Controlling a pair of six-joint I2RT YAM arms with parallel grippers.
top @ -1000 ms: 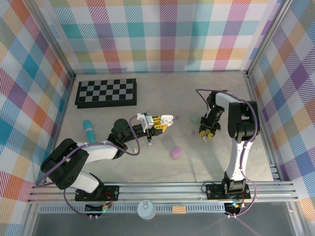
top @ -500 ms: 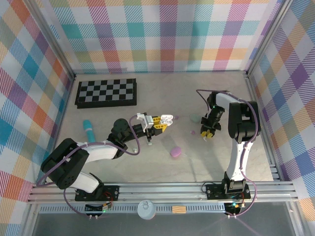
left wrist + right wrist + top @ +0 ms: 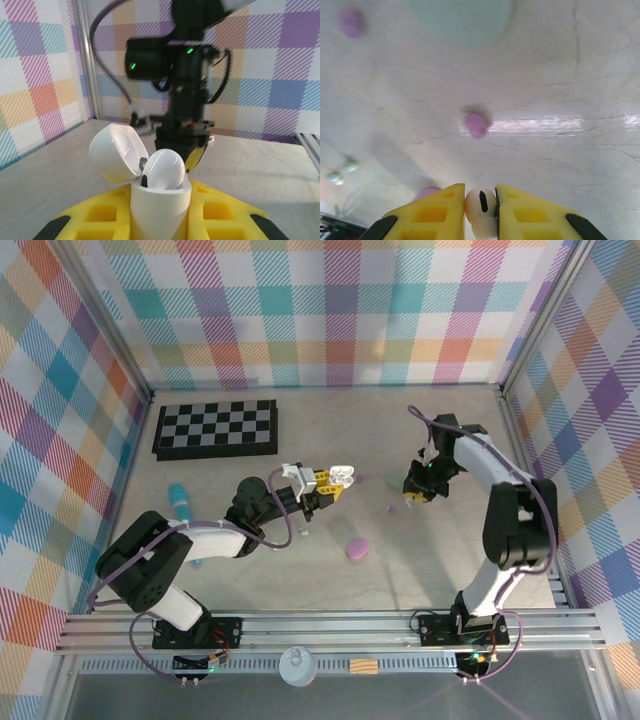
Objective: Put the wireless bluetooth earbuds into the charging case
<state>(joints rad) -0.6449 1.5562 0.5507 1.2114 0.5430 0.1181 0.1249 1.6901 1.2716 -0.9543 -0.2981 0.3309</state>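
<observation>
My left gripper is shut on a white charging case, held upright above the table with its lid flipped open. One white earbud sits in the case. My right gripper hangs above the table to the right of the case, pointing mostly down, and is shut on a second white earbud. The right fingers show just behind the case in the left wrist view. A purple earbud lies on the table below the right gripper.
A pale teal case lies left of the right gripper, and a purple case sits nearer the front. Another purple bud and two pale green buds lie loose. A chessboard and teal cylinder are at the left.
My right gripper has lifted and moved back, with its arm swinging out to the right. The left gripper has pushed the open case slightly farther back.
</observation>
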